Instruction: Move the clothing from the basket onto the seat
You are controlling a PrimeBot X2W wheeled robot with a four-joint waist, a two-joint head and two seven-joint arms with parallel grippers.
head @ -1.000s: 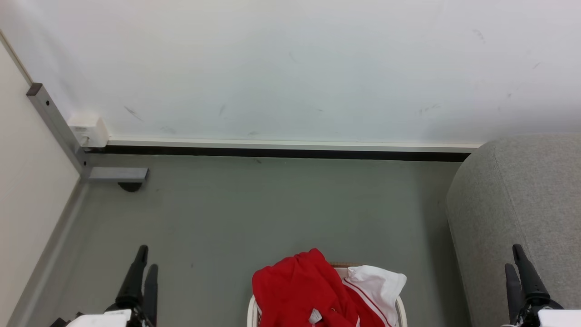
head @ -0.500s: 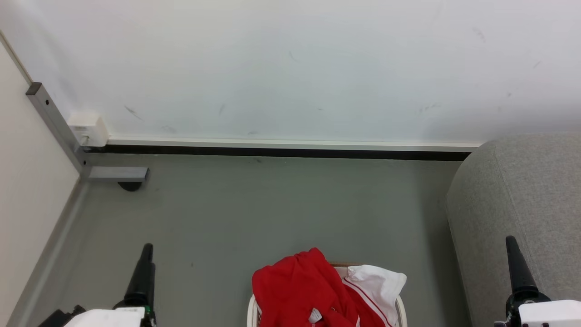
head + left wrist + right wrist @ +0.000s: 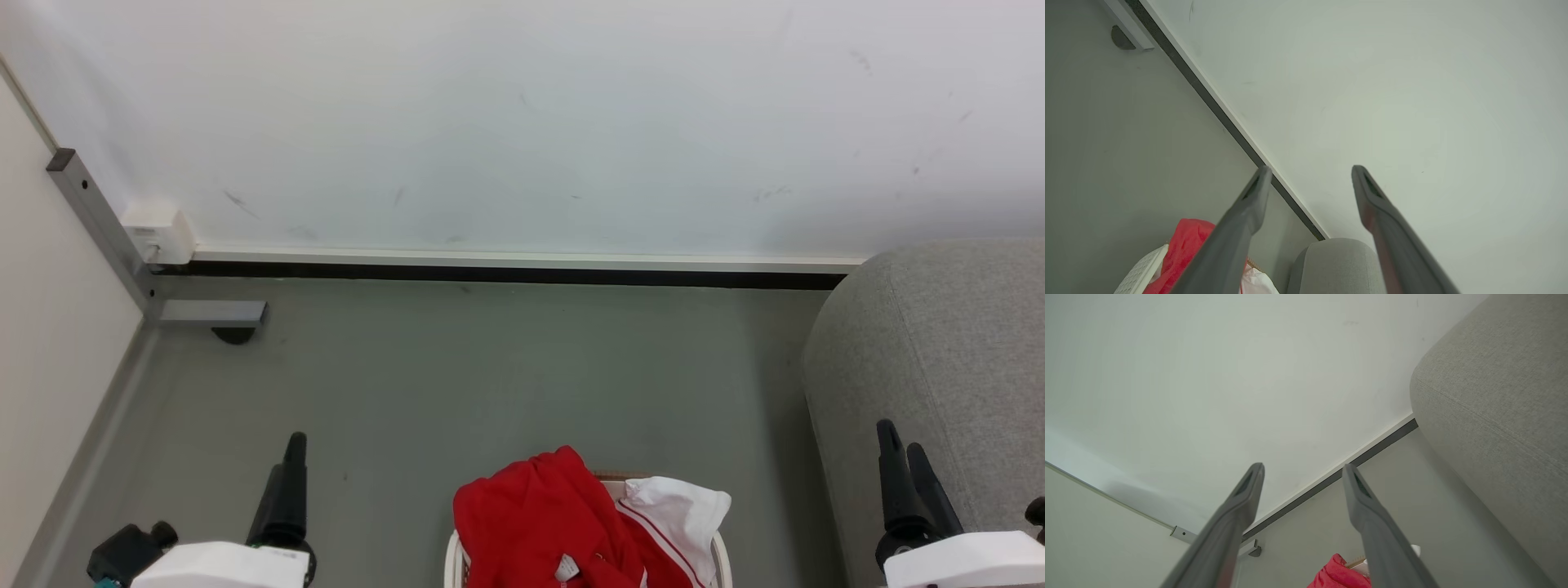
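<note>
Left gripper [image 3: 294, 445]: released, empty, over the floor [image 3: 490, 367] at lower left.
Clothing [image 3: 539, 523]: heaped in the basket [image 3: 451, 565], white panel at its right rim.
Right gripper [image 3: 900, 441]: released, empty, before the seat's [image 3: 939, 351] left edge.

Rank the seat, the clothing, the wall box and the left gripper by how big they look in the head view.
1. Seat, cut off by the frame edge.
2. Clothing, cut off at the bottom.
3. Left gripper, nearer the camera than the wall box.
4. Wall box.
</note>
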